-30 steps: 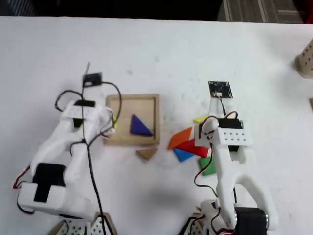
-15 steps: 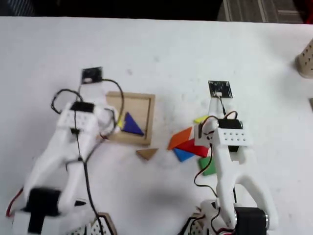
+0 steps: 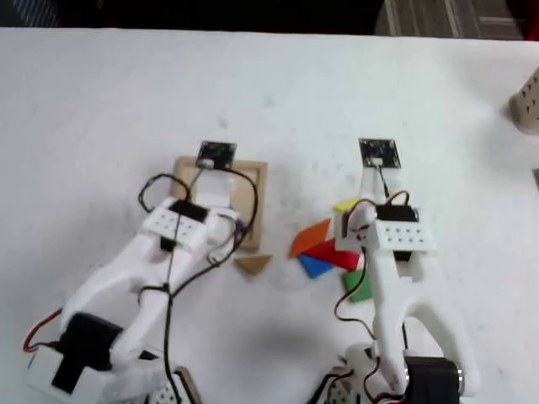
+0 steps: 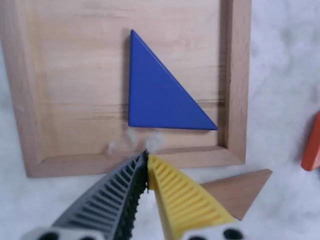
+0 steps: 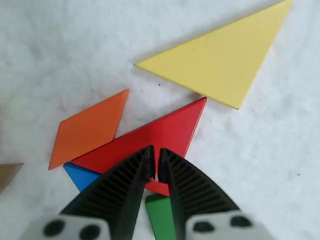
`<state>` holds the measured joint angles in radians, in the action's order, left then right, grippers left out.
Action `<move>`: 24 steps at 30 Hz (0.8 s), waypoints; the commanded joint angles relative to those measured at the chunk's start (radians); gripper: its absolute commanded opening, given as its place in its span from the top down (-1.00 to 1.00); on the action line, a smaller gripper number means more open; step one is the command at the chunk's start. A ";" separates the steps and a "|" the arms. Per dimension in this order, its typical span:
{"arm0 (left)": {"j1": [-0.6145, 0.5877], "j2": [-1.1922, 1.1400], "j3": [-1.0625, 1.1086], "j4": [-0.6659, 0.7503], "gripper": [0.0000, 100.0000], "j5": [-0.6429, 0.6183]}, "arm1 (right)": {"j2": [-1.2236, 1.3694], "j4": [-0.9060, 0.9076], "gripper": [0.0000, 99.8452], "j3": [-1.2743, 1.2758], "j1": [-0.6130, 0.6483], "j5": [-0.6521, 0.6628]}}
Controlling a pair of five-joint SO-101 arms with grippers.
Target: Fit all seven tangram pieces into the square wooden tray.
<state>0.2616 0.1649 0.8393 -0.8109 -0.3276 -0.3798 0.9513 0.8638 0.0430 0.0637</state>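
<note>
The square wooden tray (image 4: 30, 100) sits on the white surface (image 3: 101, 101), left of the loose pieces. One blue triangle (image 4: 160, 95) lies flat inside it, toward the right wall. The left jaws are shut tight and hold nothing, above the tray's near rim. A brown triangle (image 4: 240, 190) lies just outside the tray's near right corner. The right jaws are shut and empty too, over the red triangle (image 5: 160, 132). Beside it lie an orange piece (image 5: 90, 127), a yellow triangle (image 5: 220, 65), a light blue piece (image 5: 82, 175) and a green piece (image 5: 159, 217).
</note>
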 commanded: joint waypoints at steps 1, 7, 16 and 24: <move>-0.021 -0.036 -0.083 0.026 0.95 -0.003 | -0.038 -0.015 0.96 -0.008 -0.002 0.014; -0.166 -0.105 -0.149 0.066 0.95 0.015 | -0.038 -0.015 0.96 -0.008 -0.002 0.014; -0.263 -0.151 -0.262 0.014 0.95 0.074 | -0.038 -0.015 0.96 -0.008 -0.002 0.014; 0.002 0.088 -0.057 0.101 0.95 0.077 | -0.038 -0.015 0.96 -0.008 -0.002 0.014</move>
<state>0.1312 0.1297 0.6889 -0.8355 -0.2539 -0.3798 0.9513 0.8638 0.0430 0.0637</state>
